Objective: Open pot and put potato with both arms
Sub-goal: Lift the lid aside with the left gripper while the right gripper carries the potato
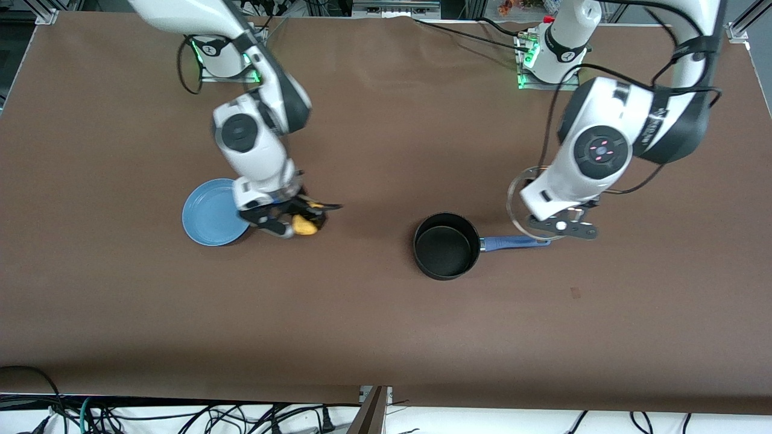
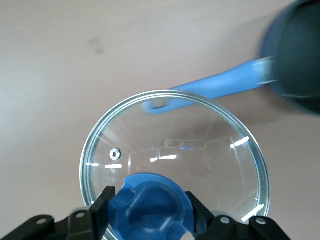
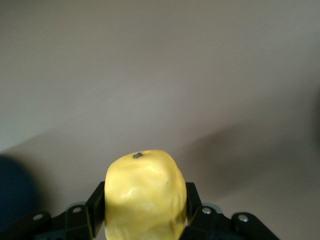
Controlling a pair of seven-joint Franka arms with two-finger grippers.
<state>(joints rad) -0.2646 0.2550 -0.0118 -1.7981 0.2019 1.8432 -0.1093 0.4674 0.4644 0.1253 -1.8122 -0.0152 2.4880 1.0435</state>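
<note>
Your right gripper has its fingers squeezed tight on the potato, up in the air just beside the blue plate. Your left gripper holds the glass lid by its blue knob, over the end of the pot's long blue handle. The pot sits open on the table, between your two arms, and it looks empty. Watch out: the potato is lumpy and smooth, so it could slip out on the way if you go fast. If you let go too early, it may hit the rim and roll away. The lid hangs well above the handle, clear of it and the pot. The brown table is flat with lots of room, and cables lie along its nearest edge.
</note>
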